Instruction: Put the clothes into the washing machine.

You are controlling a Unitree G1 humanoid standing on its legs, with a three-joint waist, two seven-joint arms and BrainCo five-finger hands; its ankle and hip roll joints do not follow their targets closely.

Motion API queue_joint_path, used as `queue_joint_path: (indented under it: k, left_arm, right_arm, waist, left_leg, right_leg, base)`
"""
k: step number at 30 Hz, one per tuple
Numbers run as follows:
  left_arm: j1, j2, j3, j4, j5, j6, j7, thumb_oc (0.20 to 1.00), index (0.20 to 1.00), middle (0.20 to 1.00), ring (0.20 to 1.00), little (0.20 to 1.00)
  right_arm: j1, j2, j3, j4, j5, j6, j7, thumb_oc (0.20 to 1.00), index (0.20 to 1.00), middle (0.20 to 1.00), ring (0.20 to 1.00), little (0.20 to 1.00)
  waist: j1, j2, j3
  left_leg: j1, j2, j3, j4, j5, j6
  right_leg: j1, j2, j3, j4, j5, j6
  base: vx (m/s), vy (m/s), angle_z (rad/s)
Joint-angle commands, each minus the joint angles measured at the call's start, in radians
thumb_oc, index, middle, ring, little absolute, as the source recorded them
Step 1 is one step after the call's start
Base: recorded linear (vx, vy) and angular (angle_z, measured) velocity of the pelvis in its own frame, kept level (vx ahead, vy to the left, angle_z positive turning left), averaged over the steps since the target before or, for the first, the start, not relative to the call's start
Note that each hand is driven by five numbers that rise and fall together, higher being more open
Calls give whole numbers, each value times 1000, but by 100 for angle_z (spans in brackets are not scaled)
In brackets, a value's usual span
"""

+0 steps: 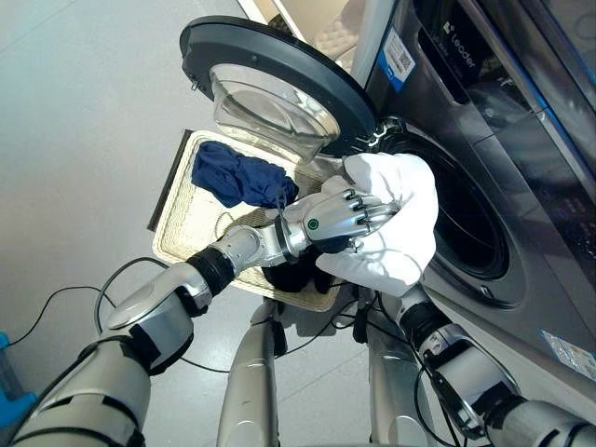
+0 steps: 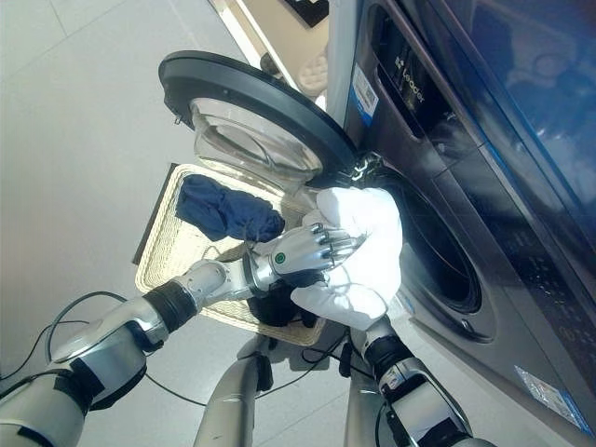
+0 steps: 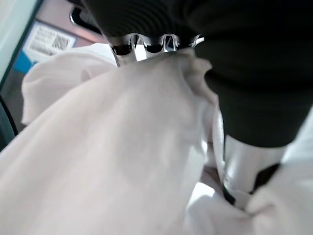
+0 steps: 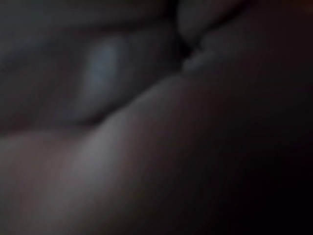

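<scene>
- Left eye view: the white garment (image 1: 399, 223) sat right of centre, bunched against the rim of the washing machine (image 1: 521, 140) opening, whose dark drum lay just to its right. The left hand (image 1: 340, 221) came in from the lower left and lay on the bundle's left flank, fingers nearly straight against the cloth. The right arm rose from the lower right and vanished under the bundle, so I could not tell how the right hand's fingers stood
- Right eye view: the same bundle (image 2: 358, 256) stood between the left hand (image 2: 303, 251) and the drum, its long axis running top to bottom across the opening. The blue garment (image 2: 223, 212) lay in the wicker basket (image 2: 163, 256) at centre left, under the open door (image 2: 251, 102); a dark garment (image 2: 275, 307) lay below the hand
- Left wrist view: cloth (image 3: 107, 161) was gathered against fingers (image 3: 146, 45) at the top
- Right wrist view: dark; nothing readable
- Judgement: the push should go rightward, into the drum
</scene>
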Motion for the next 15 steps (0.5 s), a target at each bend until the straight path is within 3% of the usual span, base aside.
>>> queue_joint_path:
  k: [1, 15]
  left_arm:
    - [-14, -3, 45, 68, -28, 47, 30, 1000, 1000, 1000, 1000, 1000]
    - [-2, 0, 122, 102, -69, 103, 192, 1000, 1000, 1000, 1000, 1000]
  right_arm:
    - [-63, 28, -11, -60, -9, 15, 100, 200, 200, 200, 200, 200]
    - [-73, 17, -39, -36, -9, 27, 98, 200, 200, 200, 200, 200]
  waist:
    - [-6, 11, -20]
    - [-3, 13, -20]
  left_leg:
    - [-22, -72, 52, -10, -30, -22]
    - [-31, -71, 50, -11, -24, -23]
  right_leg:
    - [18, 23, -66, 25, -60, 112]
    - [5, 25, -63, 32, -60, 109]
  base:
    - [3, 6, -8]
    - [1, 1, -1]
